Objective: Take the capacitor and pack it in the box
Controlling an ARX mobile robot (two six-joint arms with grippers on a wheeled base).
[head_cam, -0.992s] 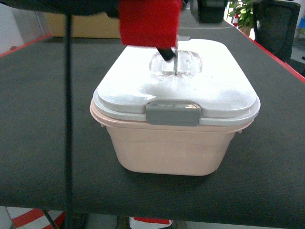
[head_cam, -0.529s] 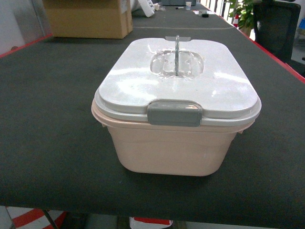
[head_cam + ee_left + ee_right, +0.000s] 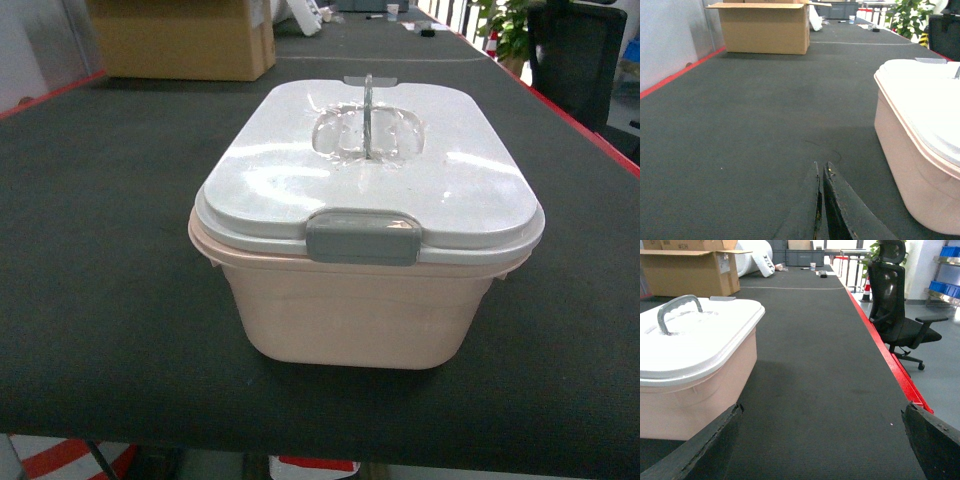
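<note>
Pink box [image 3: 360, 310] sits on the counter [image 3: 100, 250] with its lid [image 3: 370, 180] clipped on, so packing looks finished. Left tool [image 3: 821, 200] is closed and empty; right tool [image 3: 820, 440] is spread wide.

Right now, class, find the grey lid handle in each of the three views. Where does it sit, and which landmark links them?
Head: grey handle stands upright at upper centre, on the lid.
Left wrist: only a sliver at the right edge.
Right wrist: arched at the left.
Shared landmark: the brown cardboard carton behind the box.
</note>
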